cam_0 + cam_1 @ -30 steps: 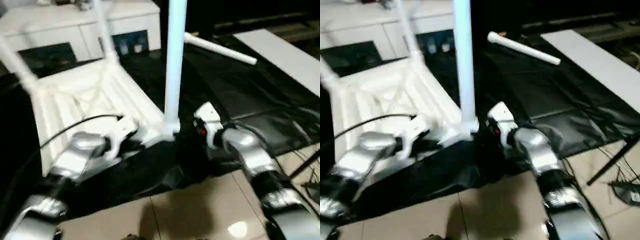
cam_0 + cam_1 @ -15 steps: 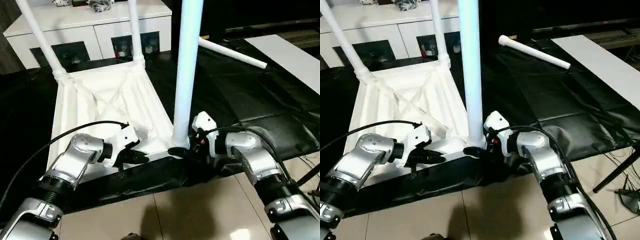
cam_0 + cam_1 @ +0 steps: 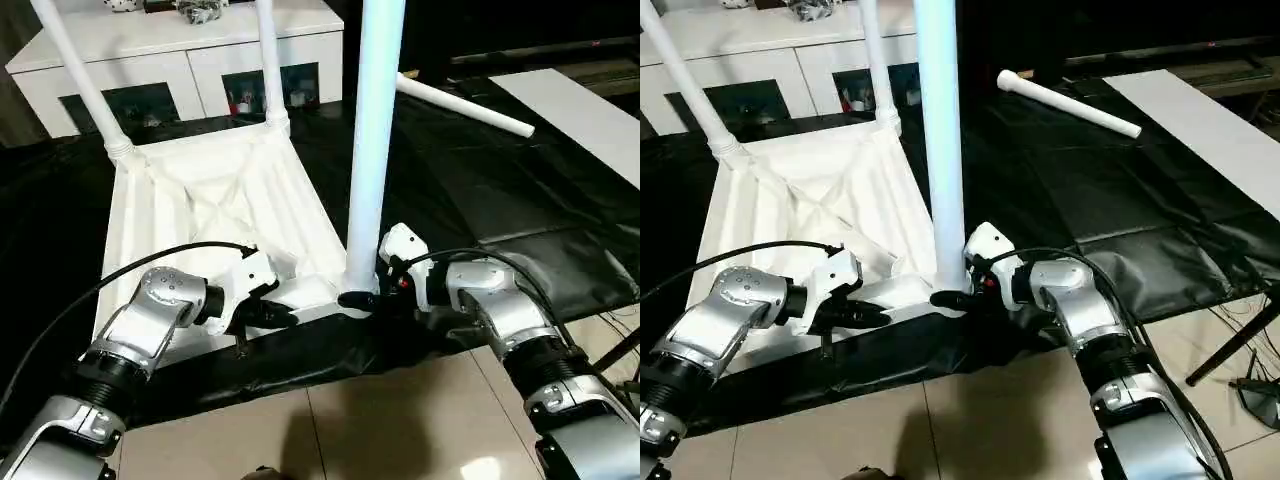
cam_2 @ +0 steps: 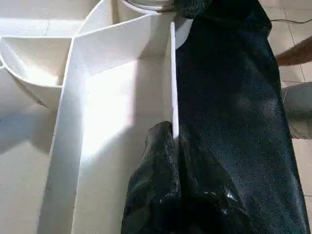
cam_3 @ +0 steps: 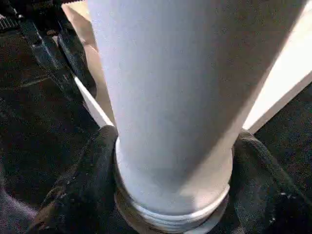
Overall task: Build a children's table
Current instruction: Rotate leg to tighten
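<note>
The children's table lies upside down on a black sheet, its white ribbed tabletop [image 3: 220, 200] facing up. Two legs [image 3: 85, 85] [image 3: 268, 60] stand in the far corner sockets. A third leg [image 3: 375, 150] rises upright from the near right socket. My right gripper [image 3: 355, 298] is shut on this leg's base, and its fingers [image 5: 87, 190] press against both sides of the leg [image 5: 180, 87]. My left gripper [image 3: 275, 315] is shut on the tabletop's near rim, pinching the thin wall [image 4: 173, 73]. A loose fourth leg [image 3: 1070, 103] lies on the sheet at the back right.
A white cabinet [image 3: 180, 40] with dark glass doors stands behind the tabletop. A flat white board [image 3: 580, 110] lies at the far right. The black sheet [image 3: 480, 190] covers a raised work table, with beige tiles [image 3: 400, 420] in front. A black cable [image 3: 150, 262] loops over my left forearm.
The camera swung and steadied. My right gripper has slid in against the near leg's base and its fingers have narrowed onto it. The left gripper has kept its hold on the rim.
</note>
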You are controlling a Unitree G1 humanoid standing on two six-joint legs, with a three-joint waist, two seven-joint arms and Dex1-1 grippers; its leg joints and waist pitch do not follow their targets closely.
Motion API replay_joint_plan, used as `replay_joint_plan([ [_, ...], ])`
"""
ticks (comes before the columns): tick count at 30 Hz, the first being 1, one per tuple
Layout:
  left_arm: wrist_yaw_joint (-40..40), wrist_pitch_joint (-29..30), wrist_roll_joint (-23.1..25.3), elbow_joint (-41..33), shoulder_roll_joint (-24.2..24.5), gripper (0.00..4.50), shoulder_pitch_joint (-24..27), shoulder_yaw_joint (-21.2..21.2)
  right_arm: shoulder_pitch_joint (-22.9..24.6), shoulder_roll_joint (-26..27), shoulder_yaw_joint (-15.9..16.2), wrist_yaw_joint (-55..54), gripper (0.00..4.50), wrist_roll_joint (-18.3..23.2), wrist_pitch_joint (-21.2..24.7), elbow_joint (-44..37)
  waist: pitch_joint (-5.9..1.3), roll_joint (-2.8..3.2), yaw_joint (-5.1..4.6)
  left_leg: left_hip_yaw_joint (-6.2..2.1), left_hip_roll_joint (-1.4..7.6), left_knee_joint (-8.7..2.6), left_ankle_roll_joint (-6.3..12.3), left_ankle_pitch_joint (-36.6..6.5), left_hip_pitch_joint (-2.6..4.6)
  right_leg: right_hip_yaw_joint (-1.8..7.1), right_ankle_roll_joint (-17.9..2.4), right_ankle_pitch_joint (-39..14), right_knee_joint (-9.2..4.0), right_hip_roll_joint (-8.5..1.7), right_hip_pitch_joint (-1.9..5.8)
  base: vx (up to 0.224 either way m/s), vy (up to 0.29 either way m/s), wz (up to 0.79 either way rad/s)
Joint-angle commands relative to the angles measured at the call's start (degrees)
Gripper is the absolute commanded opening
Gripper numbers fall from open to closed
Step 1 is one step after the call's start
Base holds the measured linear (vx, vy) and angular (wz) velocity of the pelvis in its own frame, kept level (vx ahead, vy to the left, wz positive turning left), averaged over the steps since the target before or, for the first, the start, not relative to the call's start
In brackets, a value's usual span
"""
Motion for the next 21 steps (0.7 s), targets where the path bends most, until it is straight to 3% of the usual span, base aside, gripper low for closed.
replay_joint_plan([
  [1,-1.84,-0.91,-0.25,-0.67,-0.37,0.0,-0.06,-1.08,-1.58,1.06,-0.63,-1.22,2.73,0.48,-0.67,0.98,-4.25,-0.36,-0.3,-1.74,3.26,-4.64,0.89,-18.3,1.79,2.03,-12.8,-17.01,-3.24,-3.25,2.05,0.0,0.0,0.0],
  [6,3.45,0.7,-0.64,0.3,-3.51,0.0,-0.15,0.61,-1.77,5.69,-4.74,-10.17,2.72,2.55,1.1,3.59,-4.21,-0.45,-0.45,-1.77,3.25,-4.65,0.62,-18.46,1.84,2.04,-12.76,-18.2,-3.37,-3.34,1.96,0.0,0.0,0.0],
  [9,6.75,1.45,-0.07,1.2,-5.04,0.0,-0.62,1.13,-1.77,7.65,-5.93,-15.31,2.72,2.47,2.12,4.59,-4.08,-0.46,-1.11,-1.93,3.14,-4.87,-0.3,-19.67,1.77,2.0,-11.93,-19.92,-3.51,-3.32,1.97,0.0,0.0,0.0],
  [10,11.96,2.59,0.94,2.83,-7.64,0.0,-1.52,1.76,-1.59,10.96,-7.69,-24.41,2.72,1.95,3.43,6.2,-3.99,-0.43,-1.47,-1.91,3.05,-4.87,-0.7,-19.86,1.89,2.12,-11.92,-20.23,-3.62,-3.33,1.76,0.0,0.0,0.0],
  [12,14.75,3.29,1.33,3.68,-9.12,0.0,-2.01,2.17,-1.5,12.67,-8.48,-29.36,2.72,1.36,3.84,7.11,-3.84,-0.47,-2.04,-2.14,2.85,-4.92,-1.56,-21.84,2.01,1.97,-11.05,-23.94,-3.99,-3.47,1.76,0.0,0.0,0.0],
  [15,26.38,7.27,2.22,6.76,-14.41,0.0,-4.41,5.12,-2.62,17.65,-11.97,-43.99,2.72,1.42,3.77,11.33,-3.63,-0.4,-2.68,-2.34,2.7,-4.96,-2.64,-25.12,2.48,1.81,-9.67,-27.76,-4.53,-3.4,1.42,0.0,0.0,0.0],
  [18,32.57,7.03,2.79,9.37,-17.0,0.0,-5.98,6.67,-4.41,20.73,-12.81,-51.56,2.72,0.89,2.61,14.93,-3.53,-0.12,-2.88,-2.3,2.46,-4.75,-2.36,-26.96,2.92,1.76,-8.47,-29.99,-5.32,-3.33,0.84,0.0,0.0,0.0],
  [21,37.47,4.2,3.74,11.07,-18.97,0.0,-6.99,7.62,-6.54,23.87,-12.67,-50.74,2.72,1.11,0.81,17.73,-3.61,-0.25,-3.2,-2.52,2.45,-4.93,-2.09,-28.22,2.78,1.48,-7.7,-30.06,-5.39,-3.28,1.03,0.0,0.0,0.0],
])
